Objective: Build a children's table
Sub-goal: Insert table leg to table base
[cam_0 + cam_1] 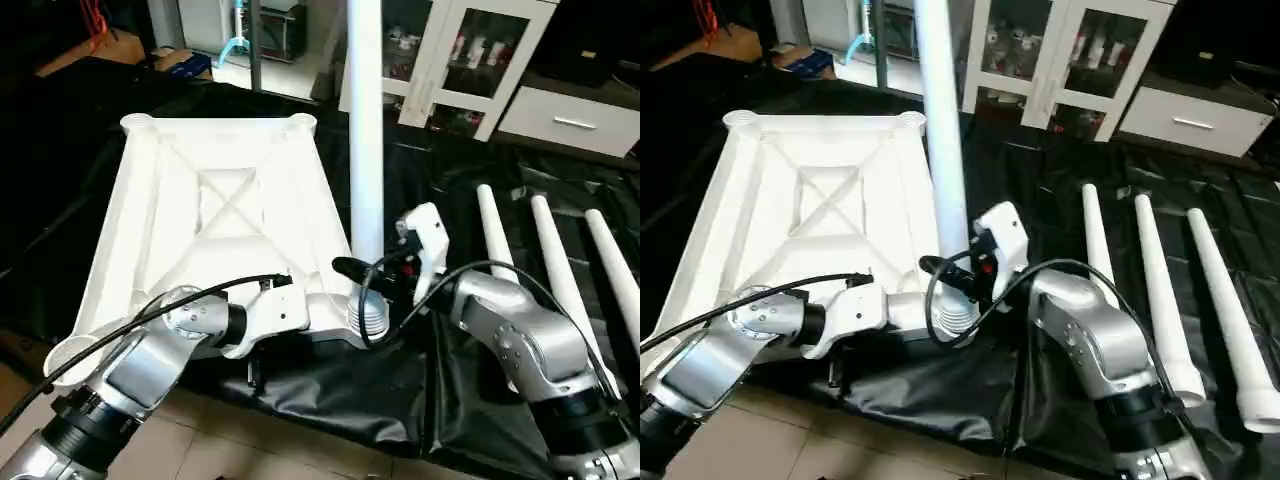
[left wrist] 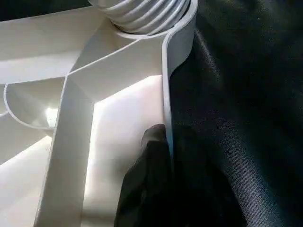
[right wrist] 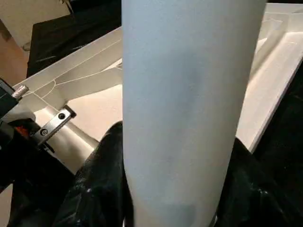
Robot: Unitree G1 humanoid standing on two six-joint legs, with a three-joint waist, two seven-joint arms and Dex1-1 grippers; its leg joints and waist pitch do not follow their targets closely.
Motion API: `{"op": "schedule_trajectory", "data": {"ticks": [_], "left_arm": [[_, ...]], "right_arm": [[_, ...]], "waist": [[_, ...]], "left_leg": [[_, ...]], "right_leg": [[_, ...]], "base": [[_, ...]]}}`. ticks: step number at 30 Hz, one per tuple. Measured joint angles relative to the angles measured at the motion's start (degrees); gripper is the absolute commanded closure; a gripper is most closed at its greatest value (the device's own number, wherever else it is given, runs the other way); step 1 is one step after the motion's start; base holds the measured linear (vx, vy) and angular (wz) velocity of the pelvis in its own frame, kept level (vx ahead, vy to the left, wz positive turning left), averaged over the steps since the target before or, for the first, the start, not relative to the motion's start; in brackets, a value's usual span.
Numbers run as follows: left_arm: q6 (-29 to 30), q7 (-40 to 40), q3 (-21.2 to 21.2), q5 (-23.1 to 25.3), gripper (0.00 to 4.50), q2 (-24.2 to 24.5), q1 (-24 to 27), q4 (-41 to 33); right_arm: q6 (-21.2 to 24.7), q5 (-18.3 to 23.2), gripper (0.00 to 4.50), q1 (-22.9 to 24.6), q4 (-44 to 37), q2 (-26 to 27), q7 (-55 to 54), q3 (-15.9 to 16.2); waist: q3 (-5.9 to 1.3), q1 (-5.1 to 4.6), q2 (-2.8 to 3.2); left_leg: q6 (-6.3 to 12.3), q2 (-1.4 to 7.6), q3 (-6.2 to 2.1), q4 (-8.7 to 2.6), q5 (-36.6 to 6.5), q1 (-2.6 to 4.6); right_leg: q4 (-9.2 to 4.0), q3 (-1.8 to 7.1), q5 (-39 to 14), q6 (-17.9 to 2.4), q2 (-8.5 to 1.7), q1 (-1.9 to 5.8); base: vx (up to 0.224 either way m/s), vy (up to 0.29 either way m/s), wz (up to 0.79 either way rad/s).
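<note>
Presently the tabletop lies underside-up on black sheeting. Left claw pinches its rim; right claw clamps the upright leg in the near corner socket. Risk: a tilted leg could cross-thread or topple.

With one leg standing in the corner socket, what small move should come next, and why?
Probably keep twisting the upright leg down: its threaded base still shows above the socket. The right gripper holds it, and the left gripper pinches the tabletop's rim.
</note>
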Motion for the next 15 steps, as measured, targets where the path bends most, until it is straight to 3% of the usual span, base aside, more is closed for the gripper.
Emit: {"op": "schedule_trajectory", "data": {"ticks": [15], "left_arm": [[-0.55, -0.08, -0.56, -0.01, 4.49, -0.49, -0.32, -0.07]], "right_arm": [[-3.09, 1.59, 2.64, 4.87, -3.02, -0.05, 0.00, -3.15]], "waist": [[0.08, 0.19, 0.16]], "left_leg": [[0.01, 0.01, 0.01, -0.19, 0.00, -0.13]], "right_leg": [[-0.08, 0.12, -0.30, 0.33, -0.01, 0.24]], "base": [[0.000, 0.000, 0.00]]}}
